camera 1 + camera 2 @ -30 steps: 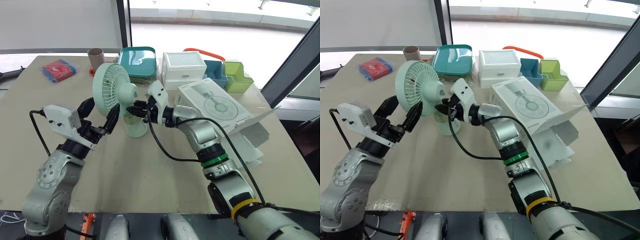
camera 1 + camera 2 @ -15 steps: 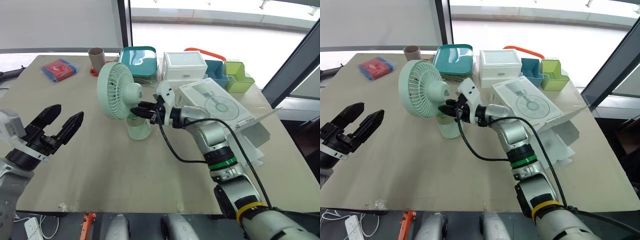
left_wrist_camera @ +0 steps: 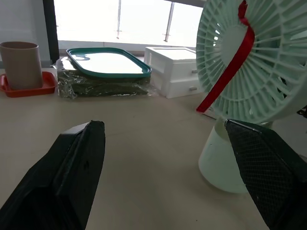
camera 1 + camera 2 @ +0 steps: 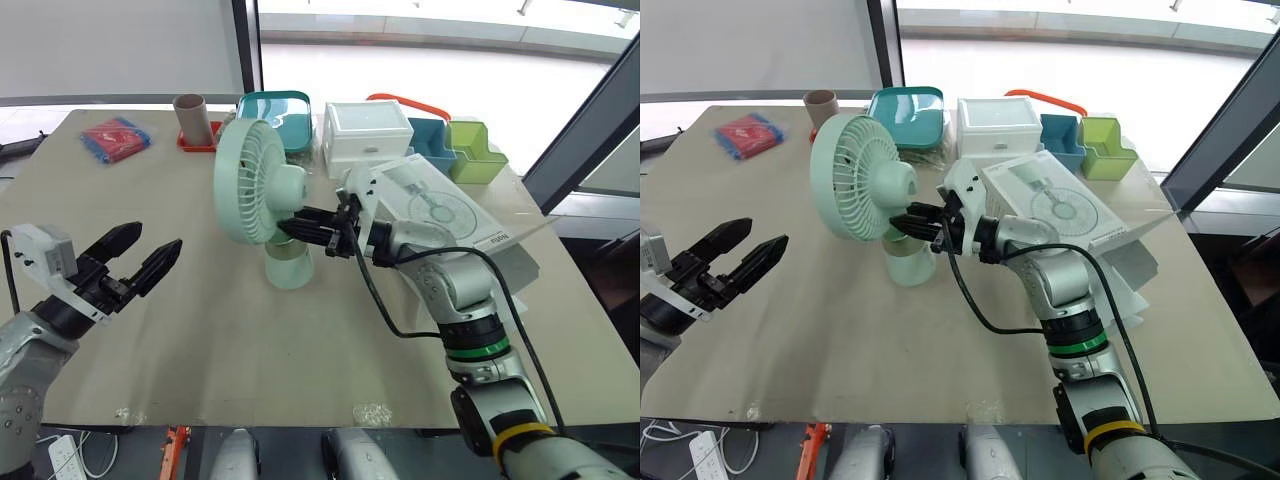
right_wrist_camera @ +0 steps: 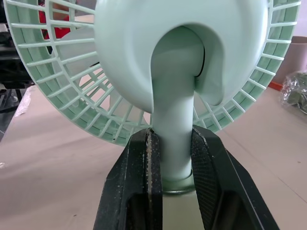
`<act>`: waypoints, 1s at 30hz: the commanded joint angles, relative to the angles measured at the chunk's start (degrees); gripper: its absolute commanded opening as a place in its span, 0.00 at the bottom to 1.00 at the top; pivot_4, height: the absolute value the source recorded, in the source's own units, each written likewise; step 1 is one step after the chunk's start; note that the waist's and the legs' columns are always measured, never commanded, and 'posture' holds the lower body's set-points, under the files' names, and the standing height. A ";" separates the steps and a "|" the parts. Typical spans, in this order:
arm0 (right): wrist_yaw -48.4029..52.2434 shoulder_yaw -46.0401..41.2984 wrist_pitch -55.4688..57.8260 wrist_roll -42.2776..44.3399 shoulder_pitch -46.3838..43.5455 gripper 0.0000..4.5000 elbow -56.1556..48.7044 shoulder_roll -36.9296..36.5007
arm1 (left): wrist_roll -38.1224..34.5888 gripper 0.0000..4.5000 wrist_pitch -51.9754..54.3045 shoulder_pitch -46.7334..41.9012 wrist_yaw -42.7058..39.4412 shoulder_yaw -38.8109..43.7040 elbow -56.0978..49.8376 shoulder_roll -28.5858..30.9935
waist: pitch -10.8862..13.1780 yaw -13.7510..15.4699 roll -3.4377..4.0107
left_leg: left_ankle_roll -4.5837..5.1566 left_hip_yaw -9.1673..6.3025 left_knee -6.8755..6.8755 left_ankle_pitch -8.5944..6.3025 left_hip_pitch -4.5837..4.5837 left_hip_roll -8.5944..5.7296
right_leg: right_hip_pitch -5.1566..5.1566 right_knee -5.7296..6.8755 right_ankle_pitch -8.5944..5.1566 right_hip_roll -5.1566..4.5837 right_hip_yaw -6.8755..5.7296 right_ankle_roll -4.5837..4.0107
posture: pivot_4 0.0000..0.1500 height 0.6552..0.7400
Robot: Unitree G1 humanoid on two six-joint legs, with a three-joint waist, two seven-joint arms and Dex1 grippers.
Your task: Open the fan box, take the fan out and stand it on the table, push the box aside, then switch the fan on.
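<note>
Right hand (image 4: 285, 224) clamped on stem of fan (image 4: 250, 180) (upright on table (image 4: 300, 370)), left hand (image 4: 157, 237) spread wide, well apart

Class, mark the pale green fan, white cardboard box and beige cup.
pale green fan (image 4: 245, 170), left eye view, rear grille.
white cardboard box (image 4: 450, 215), left eye view, printed lid.
beige cup (image 4: 188, 108), left eye view, side wall.

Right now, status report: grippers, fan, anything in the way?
Right gripper shut on fan neck; left gripper open, clear of it. Fan upright on table. Fan box lies close behind right arm.
</note>
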 commanded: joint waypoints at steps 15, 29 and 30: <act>3.03 -6.53 5.80 18.13 10.94 0.14 -23.33 -7.25 | 3.56 0.98 -0.49 -2.25 -13.39 -2.30 7.15 4.77 | 0.00 0.03 0.00 | 0.01 0.03 0.00 0.00 -0.01 0.02 | -0.01 0.00 -0.02 0.06 0.03 0.00 | 1.00 1.00; 4.73 0.16 -4.19 10.59 16.96 0.14 -20.64 -8.70 | 6.31 0.82 -0.46 -0.47 -17.71 -5.47 5.53 6.13 | 0.00 -0.03 0.00 | 0.00 0.04 0.02 0.00 0.01 0.02 | -0.01 0.02 -0.03 0.08 0.06 0.01 | 1.00 1.00; 4.93 0.71 -4.98 9.99 17.31 0.14 -20.14 -8.64 | 6.32 0.73 -0.56 -0.50 -18.08 -5.56 5.59 6.11 | 0.00 -0.03 0.00 | 0.00 0.04 0.02 0.00 0.02 0.02 | 0.00 0.02 -0.03 0.08 0.06 0.01 | 1.00 1.00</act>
